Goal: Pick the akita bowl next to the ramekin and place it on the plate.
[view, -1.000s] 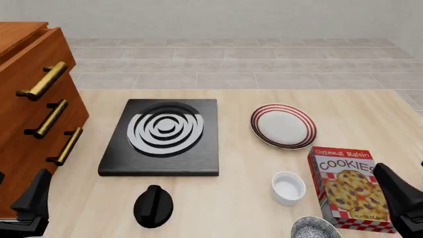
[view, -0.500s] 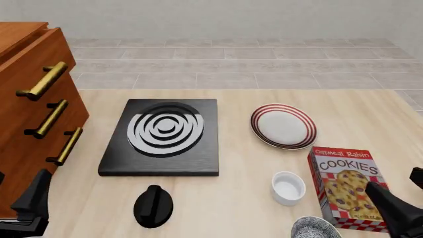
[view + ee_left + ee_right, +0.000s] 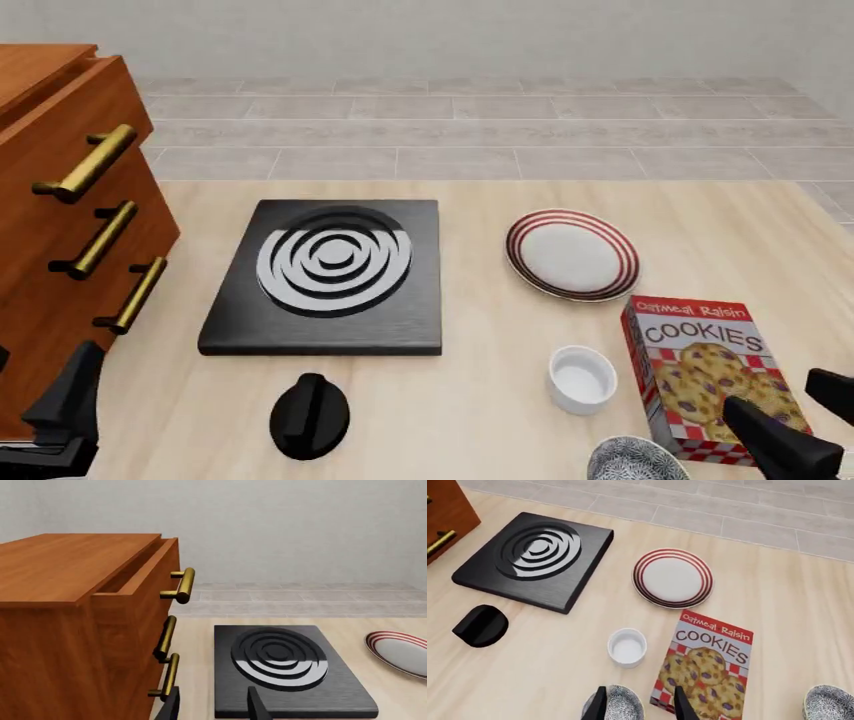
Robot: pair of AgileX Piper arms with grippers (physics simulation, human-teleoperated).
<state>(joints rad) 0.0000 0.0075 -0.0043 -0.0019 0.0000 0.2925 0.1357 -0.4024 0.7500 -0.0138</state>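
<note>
Your right gripper point(image 3: 637, 706), fingers apart and empty, hangs to the right of the akita bowl point(image 3: 615, 703), which sits on the counter point(image 3: 560, 655) at the ramekin's point(image 3: 627, 647) six o'clock, nearer this arm.

Wooden drawer cabinet point(image 3: 80, 625) was seen beside black stove point(image 3: 288, 672) on the worktop point(image 3: 193, 645); plate point(image 3: 400, 652) partly cut off; fingers point(image 3: 255, 706) apart.
</note>
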